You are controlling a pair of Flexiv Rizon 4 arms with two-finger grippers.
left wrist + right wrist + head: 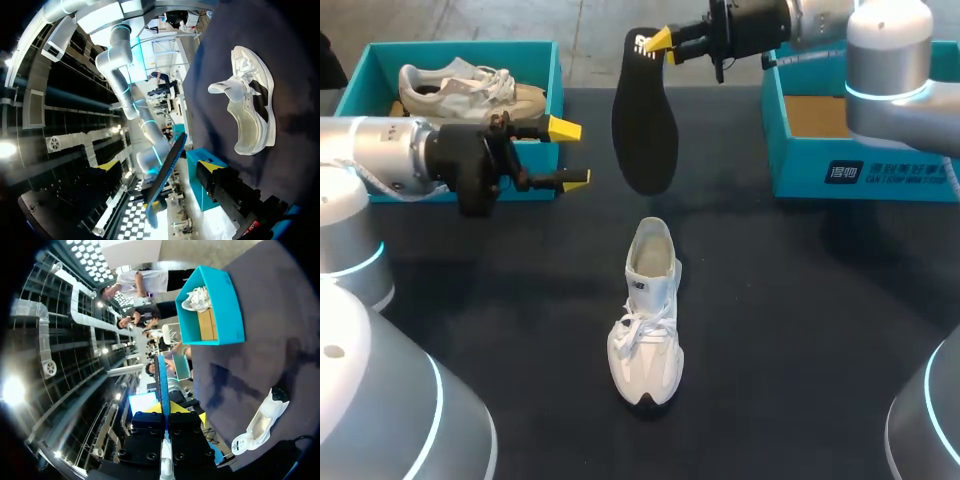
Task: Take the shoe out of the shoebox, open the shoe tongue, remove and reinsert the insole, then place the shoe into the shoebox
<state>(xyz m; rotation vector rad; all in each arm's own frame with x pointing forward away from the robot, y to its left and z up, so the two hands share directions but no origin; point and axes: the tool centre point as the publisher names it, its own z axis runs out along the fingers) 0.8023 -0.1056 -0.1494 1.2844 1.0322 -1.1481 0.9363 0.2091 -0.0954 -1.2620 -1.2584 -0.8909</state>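
Above white shoe (pixel 645 320) — black insole (pixel 643 125) clamped in right fingers (pixel 658 40); left fingers (pixel 563 128) apart.

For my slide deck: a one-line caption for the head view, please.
Right claw holds the black insole aloft; white shoe on the table; left claw open beside a shoebox.

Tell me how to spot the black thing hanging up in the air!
Start at the dark table and find the white lace-up sneaker standing in its middle. Above and beyond its heel, a flat black foot-shaped insole hangs from the right arm's yellow-tipped pincer. Only it dangles off the table.
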